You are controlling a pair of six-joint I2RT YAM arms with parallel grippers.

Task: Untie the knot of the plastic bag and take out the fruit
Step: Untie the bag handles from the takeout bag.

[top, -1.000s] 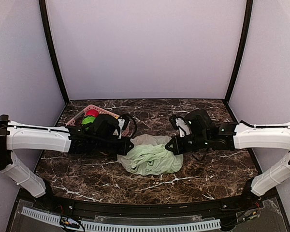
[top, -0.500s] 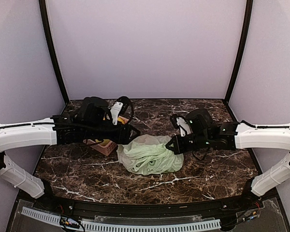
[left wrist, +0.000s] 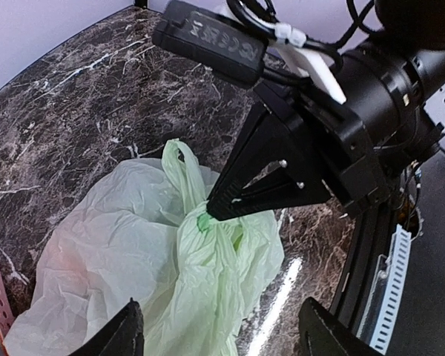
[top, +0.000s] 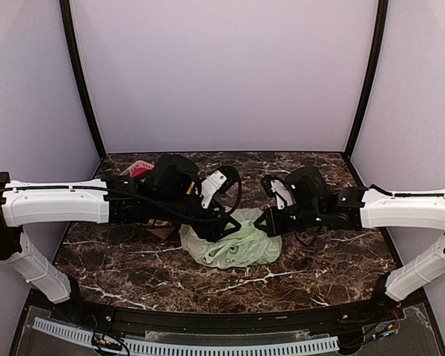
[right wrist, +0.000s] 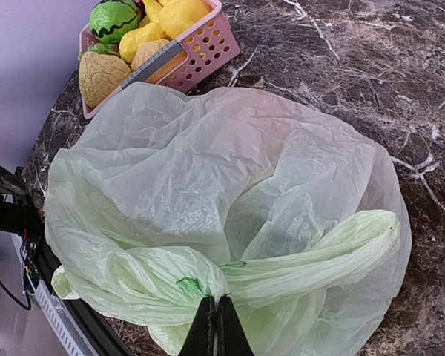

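Only the right wrist is clearly showing us the basket point(right wrist: 200, 52)'s toys. The bag point(top: 233, 245) is lying in a heap in the middle of the bench point(top: 319, 259), the right gripper point(right wrist: 216, 315) is clamping its handle, and the left gripper point(left wrist: 222, 334) is gaping.

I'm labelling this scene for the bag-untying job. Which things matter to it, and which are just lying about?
Job: plastic bag; its knot, pinched by the shut right gripper; open left gripper over the bag. Fruit inside cannot be made out.
Lying about: pink basket; bananas, green striped ball and pale textured piece in it.
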